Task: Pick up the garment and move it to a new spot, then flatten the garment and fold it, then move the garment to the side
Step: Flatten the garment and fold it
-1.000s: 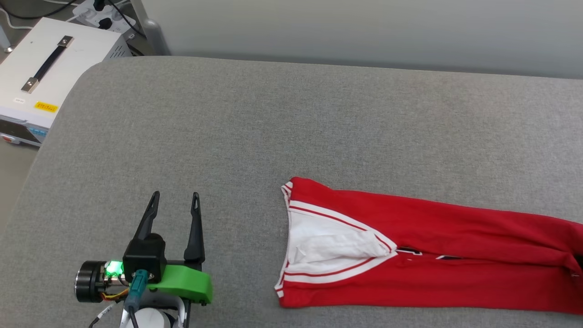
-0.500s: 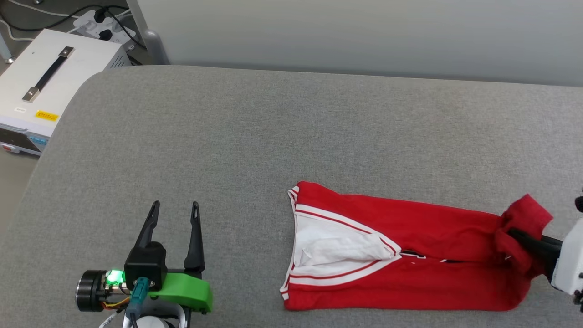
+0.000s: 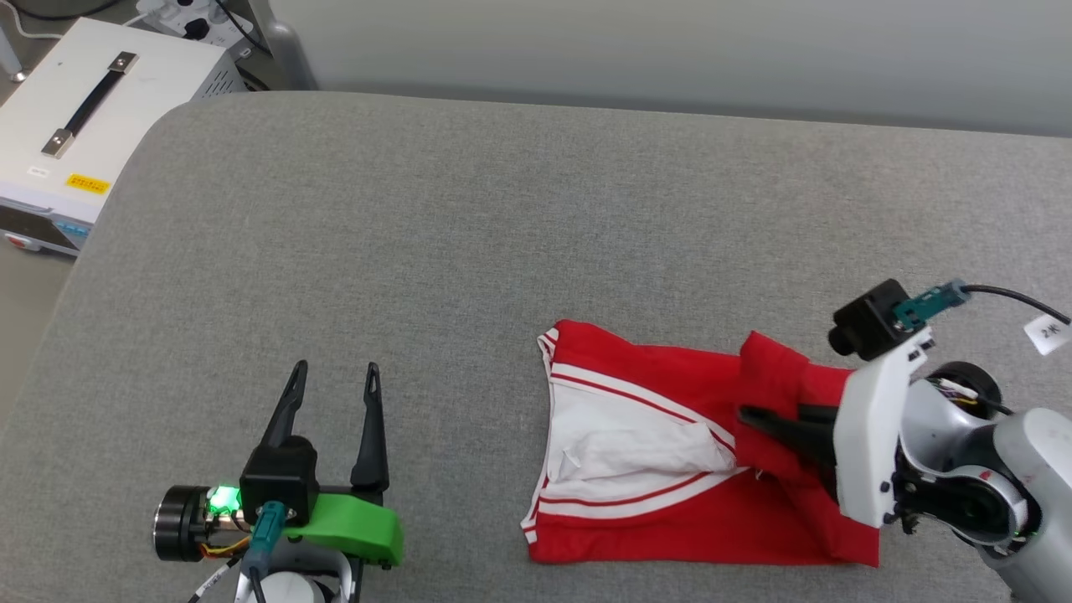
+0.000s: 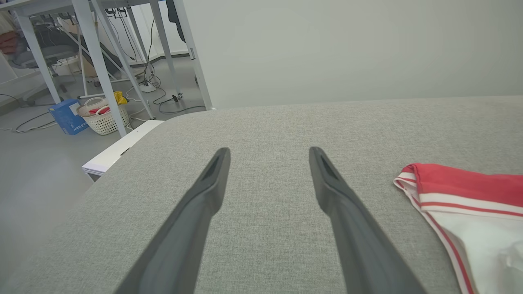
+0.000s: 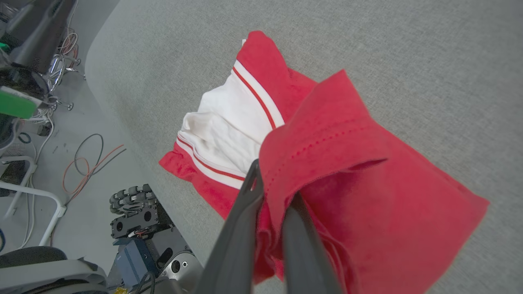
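while the left gripper (image 3: 335, 366) hangs over bare pad (image 3: 469, 251) at the lower left of the head view, the right gripper (image 3: 754, 416) comes in from the right side with its fingers (image 5: 241, 228) pointing to the left. the jaws of the right gripper are pressed together and pinch the red hem (image 5: 322, 139) of the garment (image 3: 636, 536). in the right wrist view this hem lies over and between the two dark fingers. the garment is on the gray pad, a little right of the middle and close to the front edge. its left end lies flat, with a white sleeve (image 3: 620, 444) on top, bordered by red and white stripes. its right end is lifted off the pad and turned back over the rest, toward the sleeve, so the red cloth is doubled there. the jaws of the left gripper are spread wide, with nothing between them. this gripper is well apart from the garment. a white box (image 3: 100, 109) with a black handle stands beside the far left corner of the pad. behind the pad is a pale wall (image 3: 670, 50).
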Controlling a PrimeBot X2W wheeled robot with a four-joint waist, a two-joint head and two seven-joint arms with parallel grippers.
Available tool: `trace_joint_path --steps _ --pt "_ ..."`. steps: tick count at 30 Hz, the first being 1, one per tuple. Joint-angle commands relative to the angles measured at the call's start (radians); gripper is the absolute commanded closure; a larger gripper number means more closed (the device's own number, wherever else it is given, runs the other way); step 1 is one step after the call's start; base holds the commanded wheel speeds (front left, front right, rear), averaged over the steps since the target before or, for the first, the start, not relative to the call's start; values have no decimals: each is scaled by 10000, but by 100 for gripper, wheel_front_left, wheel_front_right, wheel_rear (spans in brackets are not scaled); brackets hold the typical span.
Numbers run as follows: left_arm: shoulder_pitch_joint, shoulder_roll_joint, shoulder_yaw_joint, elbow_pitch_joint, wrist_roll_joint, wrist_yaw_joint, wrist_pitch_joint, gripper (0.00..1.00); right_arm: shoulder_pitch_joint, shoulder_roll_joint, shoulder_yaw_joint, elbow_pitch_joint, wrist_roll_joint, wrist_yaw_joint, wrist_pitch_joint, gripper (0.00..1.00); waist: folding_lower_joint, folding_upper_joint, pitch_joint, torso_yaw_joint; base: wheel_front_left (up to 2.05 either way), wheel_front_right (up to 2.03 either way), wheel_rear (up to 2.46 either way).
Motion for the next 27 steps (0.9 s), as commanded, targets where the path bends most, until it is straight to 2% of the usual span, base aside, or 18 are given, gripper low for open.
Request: trace_joint_path --steps 1,11,12,14,23,27 --pt "-246 -80 16 34 116 -71 -59 0 -373 166 242 72 -118 -9 82 100 0 0 114 85 0 0 0" --pt "-542 -253 86 49 188 -144 -59 0 -2388 1424 2433 1267 -456 -9 8 100 0 0 525 223 0 0 0" --pt "-649 -299 94 53 207 -168 -59 0 -2884 1781 2990 1791 -424 -9 -213 100 0 0 669 257 0 0 0" --pt "-726 -328 102 51 217 -179 -59 0 -3163 1964 3323 2154 -463 -9 -392 100 0 0 766 277 0 0 0" --pt "-988 -432 115 85 267 -225 -59 0 -3558 2447 4809 4241 -475 -9 -1165 100 0 0 1041 338 0 0 0" --pt "-952 -449 178 134 279 -223 -59 0 -3623 2461 5241 4566 -264 -9 -1585 100 0 0 953 281 0 0 0"
